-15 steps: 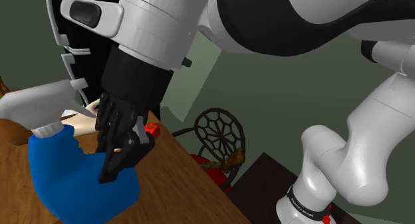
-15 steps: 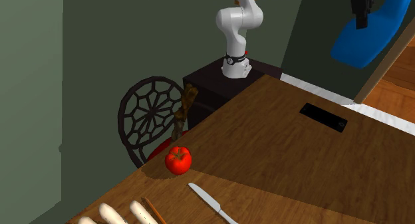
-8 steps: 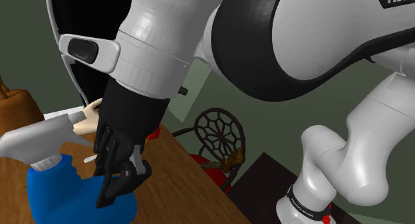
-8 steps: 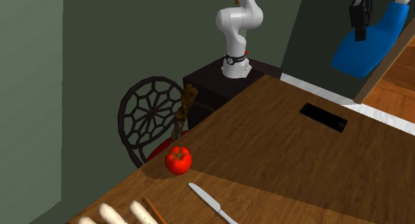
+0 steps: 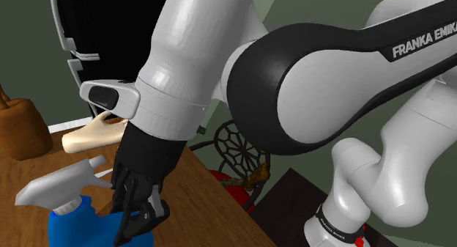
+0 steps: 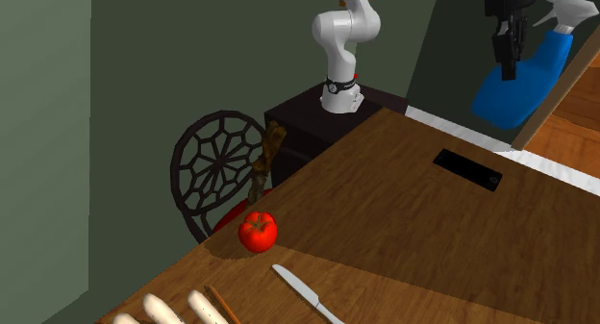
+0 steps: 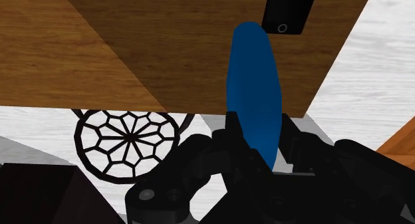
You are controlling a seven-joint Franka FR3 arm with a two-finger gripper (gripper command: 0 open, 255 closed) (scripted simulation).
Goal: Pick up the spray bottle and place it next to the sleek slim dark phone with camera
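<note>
Carrying the spray bottle (image 6: 524, 77) down to the phone (image 6: 467, 169) is the step in hand, and doing it well is mostly a matter of where and how the base lands. The phone lies flat and dark on the brown table (image 6: 385, 236), near the edge closest to the robot's stand. The bottle hangs in the air well above it, off toward the second exterior view's upper right.

The bottle looks tilted there (its grey trigger head leans away from the arm), so I would level it before descending, so that the blue base meets the wood flat. Aim for bare table just beside the phone, not on top of it, and away from the edge. Go down slowly, and let go only once the base rests on the surface, or the bottle may tip.

The gripper (image 7: 261, 139) is clamped on the bottle. In the wrist view the two black fingers (image 7: 233, 126) stand a narrow way apart with the blue body pressed between them, reaching out toward the phone's camera end. The shoulder view shows the same grasp low on the blue body, below the grey head. The tomato (image 6: 258, 231) and knife (image 6: 306, 293) lie well apart from the phone, out of the way.
</note>
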